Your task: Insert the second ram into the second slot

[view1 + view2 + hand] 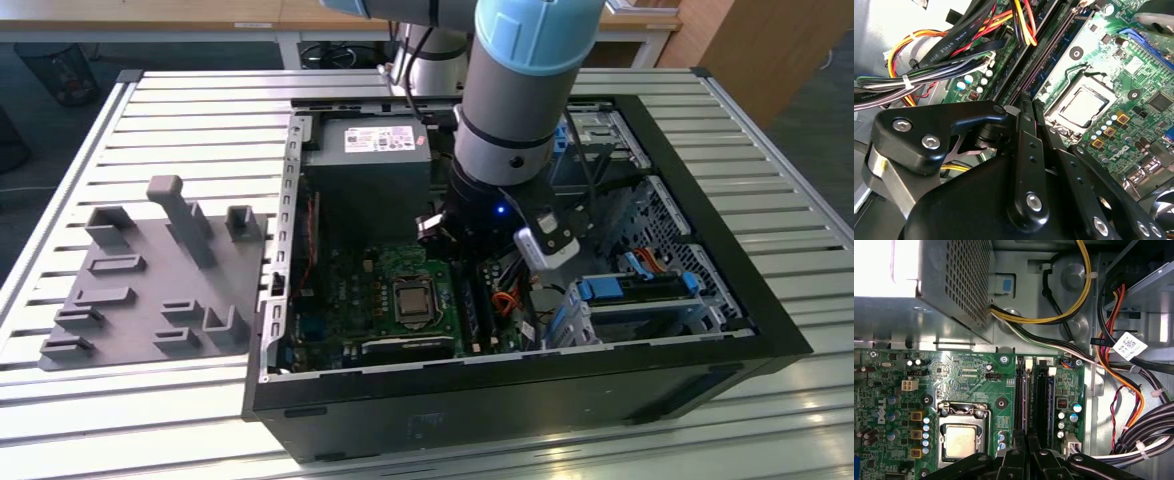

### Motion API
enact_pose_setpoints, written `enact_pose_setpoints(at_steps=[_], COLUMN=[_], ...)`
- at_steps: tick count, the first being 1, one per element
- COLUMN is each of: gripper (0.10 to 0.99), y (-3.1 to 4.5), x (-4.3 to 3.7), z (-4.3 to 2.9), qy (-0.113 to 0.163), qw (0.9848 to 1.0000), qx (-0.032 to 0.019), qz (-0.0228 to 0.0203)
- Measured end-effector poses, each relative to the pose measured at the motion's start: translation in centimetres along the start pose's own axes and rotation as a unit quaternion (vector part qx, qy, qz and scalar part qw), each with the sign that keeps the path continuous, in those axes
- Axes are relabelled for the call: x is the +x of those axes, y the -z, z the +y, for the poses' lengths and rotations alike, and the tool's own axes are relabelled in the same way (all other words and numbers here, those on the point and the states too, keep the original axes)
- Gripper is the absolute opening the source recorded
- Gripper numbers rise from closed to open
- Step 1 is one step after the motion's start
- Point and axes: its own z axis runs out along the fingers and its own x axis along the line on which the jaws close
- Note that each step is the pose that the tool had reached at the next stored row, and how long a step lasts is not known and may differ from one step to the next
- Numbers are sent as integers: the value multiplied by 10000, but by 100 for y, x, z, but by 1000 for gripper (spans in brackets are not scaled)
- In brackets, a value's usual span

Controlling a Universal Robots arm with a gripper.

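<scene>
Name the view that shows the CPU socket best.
The first wrist view: the CPU socket faces the camera squarely, almost whole. The second wrist view shows it tilted, beside the gripper. The exterior view shows it small inside the case.

Exterior high overview, wrist views close over motherboard (pixel 979 385)

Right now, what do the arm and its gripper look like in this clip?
In the exterior view the arm is a thick grey cylinder with a light blue joint cap, a black wrist section and a small blue light. A white camera module is mounted beside the wrist. In the second wrist view the gripper is matte black, made of rounded linkage bars joined by silver screws.
</scene>
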Motion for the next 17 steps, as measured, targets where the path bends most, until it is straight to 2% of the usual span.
enact_pose_setpoints(at_steps=[17], gripper=[137], y=[-23], x=[-7], z=[-6], qy=[0], qw=[10000], qx=[0], qz=[15])
